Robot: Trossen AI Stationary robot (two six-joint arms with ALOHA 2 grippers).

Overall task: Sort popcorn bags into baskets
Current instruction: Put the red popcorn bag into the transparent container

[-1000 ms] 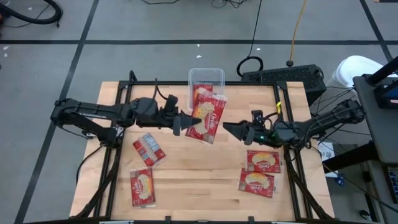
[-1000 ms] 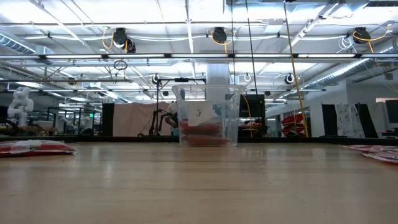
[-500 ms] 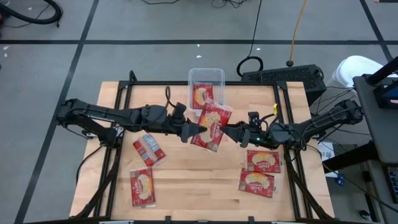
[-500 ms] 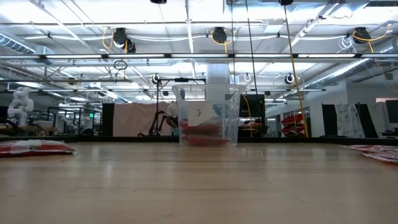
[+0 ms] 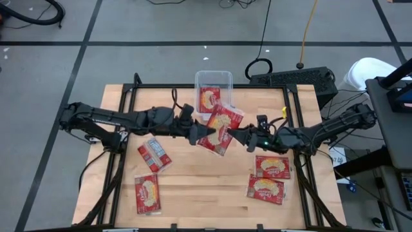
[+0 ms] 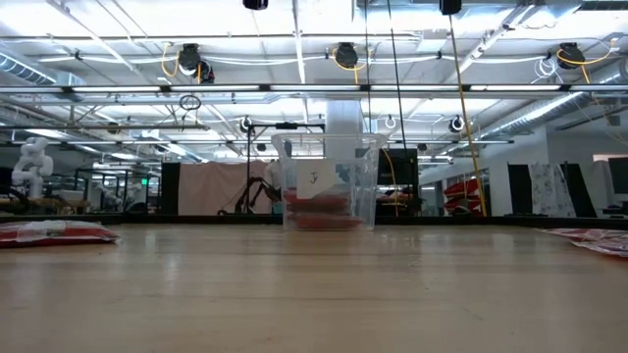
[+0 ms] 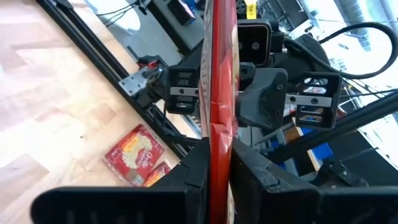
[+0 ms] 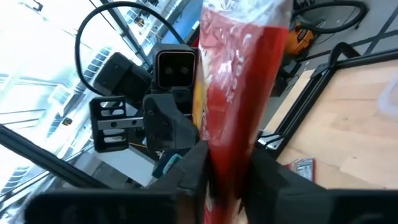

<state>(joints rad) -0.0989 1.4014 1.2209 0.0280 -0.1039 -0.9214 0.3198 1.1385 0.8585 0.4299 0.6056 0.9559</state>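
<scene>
At bench centre, high view: my two arms reach in high from 9 and 3 o'clock and meet over one popcorn bag (image 5: 219,129), held off the wood just beside the basket, on its 6 o'clock side.

Left arm: stretched long across the bench, elbow near the 9 o'clock edge. My left gripper (image 5: 201,131) pinches the bag's 9 o'clock edge; in the left wrist view the red packet (image 7: 219,93) stands edge-on between my two fingers (image 7: 194,168), pressed on both sides.

Right arm: stretched from the 3 o'clock edge. My right gripper (image 5: 233,135) pinches the same bag's 3 o'clock edge; in the right wrist view the fingers (image 8: 189,165) are drawn in against the packet (image 8: 239,106).

Basket (image 5: 214,78): clear tub at the bench's 12 o'clock edge, with at least one red bag (image 5: 210,98) inside; the low view shows red at its bottom (image 6: 319,211).

Loose bags on the bench (image 5: 193,180):
- one grey-backed, at 8 o'clock (image 5: 154,154)
- one red, at 7 o'clock (image 5: 147,193)
- two red, at 4 to 5 o'clock, just beside each other (image 5: 273,166) (image 5: 266,189)
</scene>
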